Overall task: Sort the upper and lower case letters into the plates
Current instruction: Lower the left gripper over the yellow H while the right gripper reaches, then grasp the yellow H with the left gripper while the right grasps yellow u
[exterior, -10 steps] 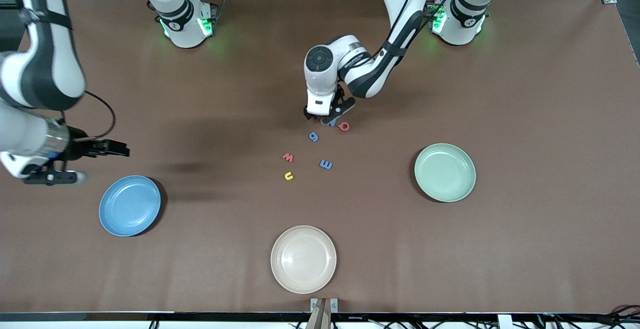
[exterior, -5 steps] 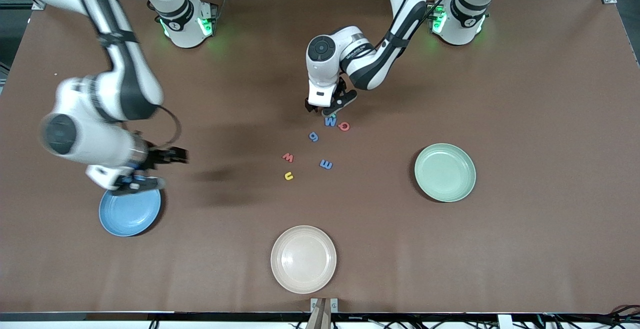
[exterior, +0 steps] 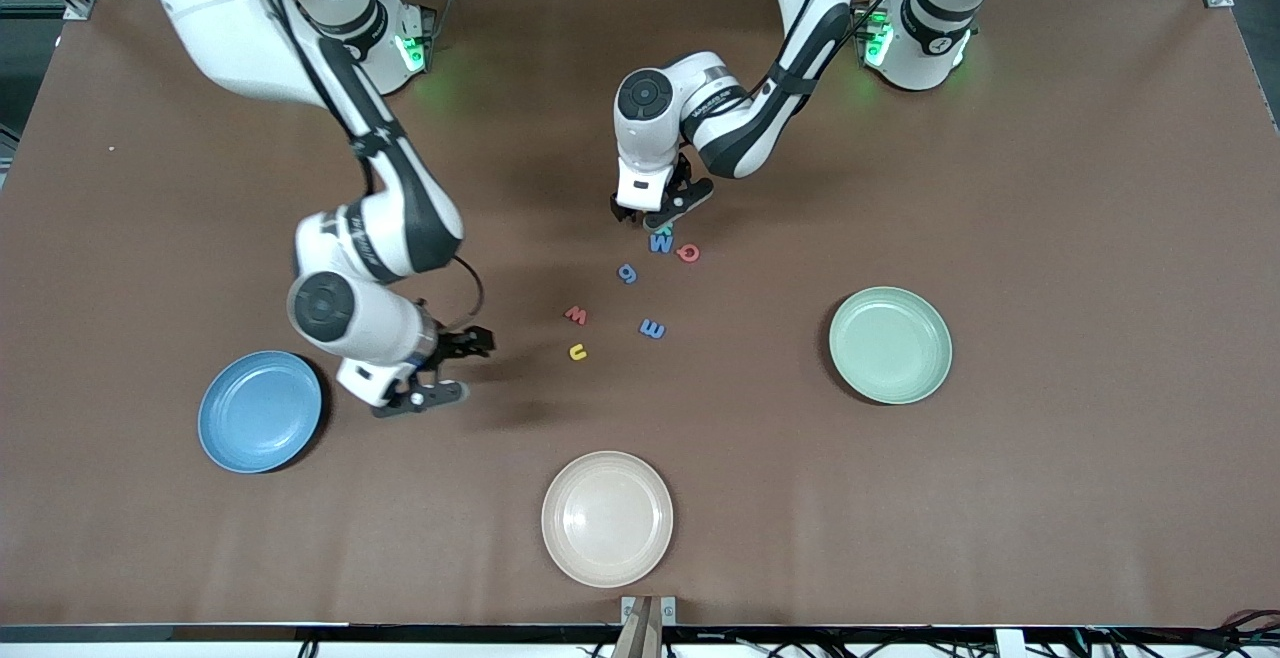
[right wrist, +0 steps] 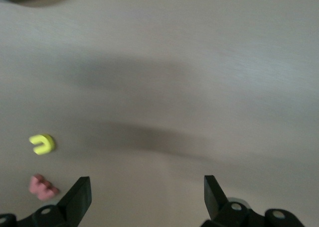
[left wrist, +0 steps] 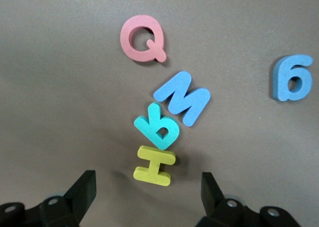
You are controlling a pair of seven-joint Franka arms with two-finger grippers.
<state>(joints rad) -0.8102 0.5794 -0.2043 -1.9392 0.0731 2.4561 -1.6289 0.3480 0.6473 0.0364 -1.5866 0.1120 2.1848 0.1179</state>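
Note:
Small foam letters lie mid-table: a blue M, a red Q, a blue g, a red w, a yellow u and a blue m. The left wrist view shows the Q and, apart from it, the M, a teal R and a yellow I touching in a row. My left gripper hangs open just over the yellow I, holding nothing. My right gripper is open over bare table between the blue plate and the u. The pale green plate sits toward the left arm's end.
A cream-beige plate sits near the table's front edge, nearer the front camera than the letters. The brown table stretches wide around the plates. The right arm's forearm reaches over the table toward the letters.
The right arm swung from the table's end by the blue plate in toward the middle. My left gripper drew back a little toward the bases, uncovering the blue M.

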